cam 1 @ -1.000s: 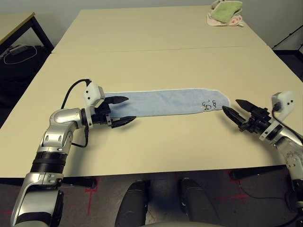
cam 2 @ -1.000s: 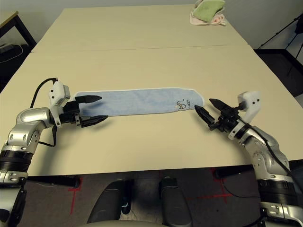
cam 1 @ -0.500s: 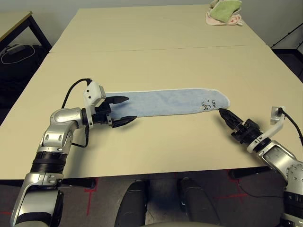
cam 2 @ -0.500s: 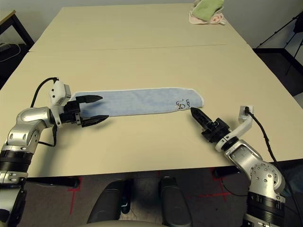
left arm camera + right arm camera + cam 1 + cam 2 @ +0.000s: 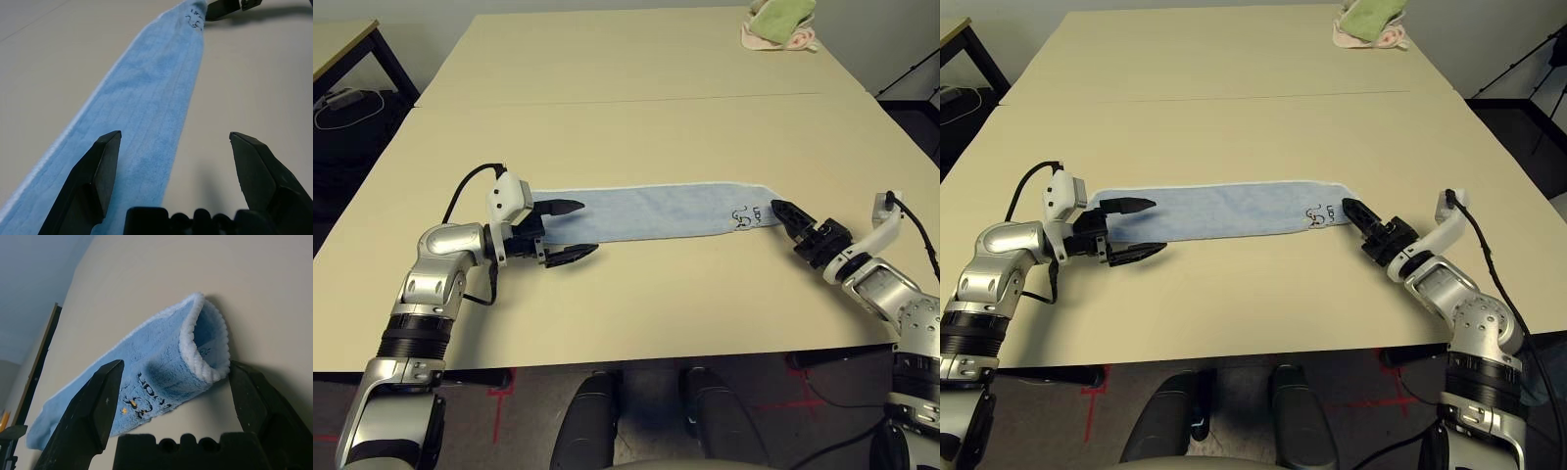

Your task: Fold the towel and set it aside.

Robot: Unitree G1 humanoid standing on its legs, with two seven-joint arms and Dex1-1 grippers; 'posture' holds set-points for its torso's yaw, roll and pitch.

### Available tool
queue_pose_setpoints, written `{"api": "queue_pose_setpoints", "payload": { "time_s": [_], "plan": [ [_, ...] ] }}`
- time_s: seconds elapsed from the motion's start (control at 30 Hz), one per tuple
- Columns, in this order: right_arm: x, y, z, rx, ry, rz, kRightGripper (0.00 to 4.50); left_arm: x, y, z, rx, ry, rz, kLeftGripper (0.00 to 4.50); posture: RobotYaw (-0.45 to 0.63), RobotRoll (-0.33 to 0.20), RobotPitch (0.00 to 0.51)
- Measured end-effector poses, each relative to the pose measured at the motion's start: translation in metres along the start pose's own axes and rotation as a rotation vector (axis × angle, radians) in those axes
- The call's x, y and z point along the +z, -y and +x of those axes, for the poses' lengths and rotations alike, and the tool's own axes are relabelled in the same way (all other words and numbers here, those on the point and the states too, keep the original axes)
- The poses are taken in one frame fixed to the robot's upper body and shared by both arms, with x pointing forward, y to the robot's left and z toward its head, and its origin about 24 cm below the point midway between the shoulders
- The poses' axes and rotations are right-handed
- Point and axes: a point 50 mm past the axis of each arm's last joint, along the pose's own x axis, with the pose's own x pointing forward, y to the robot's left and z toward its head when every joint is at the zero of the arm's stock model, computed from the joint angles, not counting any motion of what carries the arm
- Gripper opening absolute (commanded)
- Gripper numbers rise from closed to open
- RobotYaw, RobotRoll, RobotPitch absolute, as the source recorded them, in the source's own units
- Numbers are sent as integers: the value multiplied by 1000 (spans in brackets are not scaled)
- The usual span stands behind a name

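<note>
The light blue terry-cloth towel with white edging (image 5: 656, 211) lies folded into a long strip across the beige table (image 5: 636, 127). The left gripper (image 5: 564, 232) sits spread at its left end. The right gripper (image 5: 171, 396) straddles the doubled right end near the dark embroidered mark (image 5: 746, 214), its 2 fingers apart.

The towel (image 5: 651, 211), a light blue terry cloth with white stitched edging, was laid out as a long narrow strip across the near part of the counter (image 5: 636, 117), folded lengthwise into a double layer. A small dark embroidered mark (image 5: 745, 215) was seen near its right end. That end was seen slightly lifted and curled open, its two layers parted, while the rest lay flat.
</note>
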Motion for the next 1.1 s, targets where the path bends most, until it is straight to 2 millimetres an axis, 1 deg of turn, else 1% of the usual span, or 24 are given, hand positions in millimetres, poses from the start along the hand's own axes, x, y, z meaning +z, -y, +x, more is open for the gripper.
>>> {"api": "queue_pose_setpoints", "payload": {
  "time_s": [0.2, 0.27, 0.33, 0.4, 0.63, 1.1],
  "plan": [
    [-3, -2, 1, 1, -6, 8, 4500, 0, 1, 1, -7, -2, -1, 4486, 10, 0, 136],
    [-3, -2, 2, -3, -2, 13, 4129, -1, 1, 1, -9, -3, -1, 4500, 10, 0, 136],
    [-5, -1, 3, -9, -4, 18, 3527, -1, 1, 1, -12, -5, -1, 4500, 9, 0, 135],
    [-7, -1, 4, -16, -6, 22, 2738, -1, 1, 1, -20, -16, 1, 4500, 8, 0, 135],
    [-4, -5, 10, -22, 8, 8, 51, -2, 1, -1, -28, -32, -8, 4500, 11, 0, 133],
    [-4, -5, 9, -22, 6, -12, 51, -3, 2, -2, -35, -45, -28, 4500, 7, 0, 129]
  ]
}}
